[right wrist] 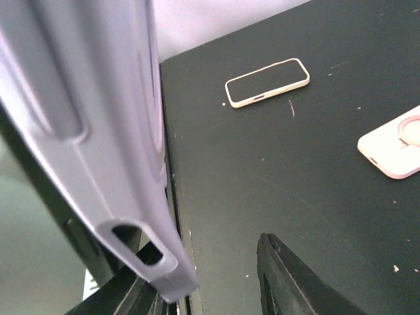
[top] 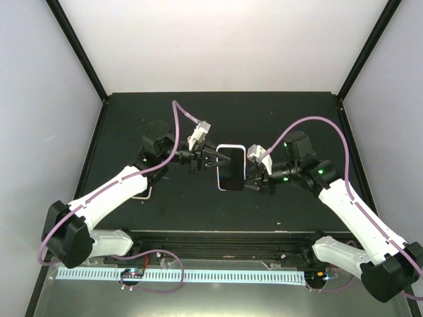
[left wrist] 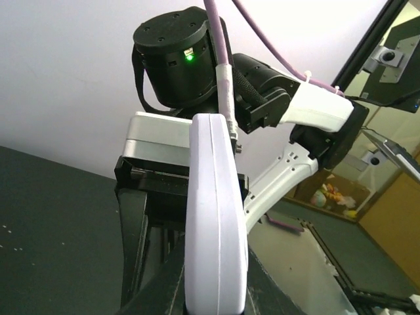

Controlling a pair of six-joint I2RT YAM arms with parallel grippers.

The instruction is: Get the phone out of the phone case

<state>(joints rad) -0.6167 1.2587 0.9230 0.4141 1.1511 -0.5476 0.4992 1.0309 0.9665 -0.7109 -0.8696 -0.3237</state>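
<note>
Lavender and pressed close to the right wrist camera, the phone case (right wrist: 98,131) fills the left of that view, its side rail and a slot cut-out plain. From above, the phone (top: 231,168) sits inside it, dark screen up within the pale rim, and both are held off the worktop (top: 198,119) over its middle, between the two arms.

The left hand (top: 206,157) is clenched on the case's left long side; its own camera shows the case rising edge-on from between its dark fingers. The right hand (top: 251,179) stands at the opposite long side with its jaws parted, and one finger (right wrist: 289,275) is apart from the case with bare worktop showing in the gap.

By my reading the step is the separation itself, not yet done. The next move likely calls for the right hand to take a fresh hold on a rim or corner and peel it back while the left holds firm.

Nearer the worktop's left edge lies a cream-rimmed handset (right wrist: 267,83), and nearer the middle a pale pink case (right wrist: 394,144), mostly hidden beneath the left hand.
</note>
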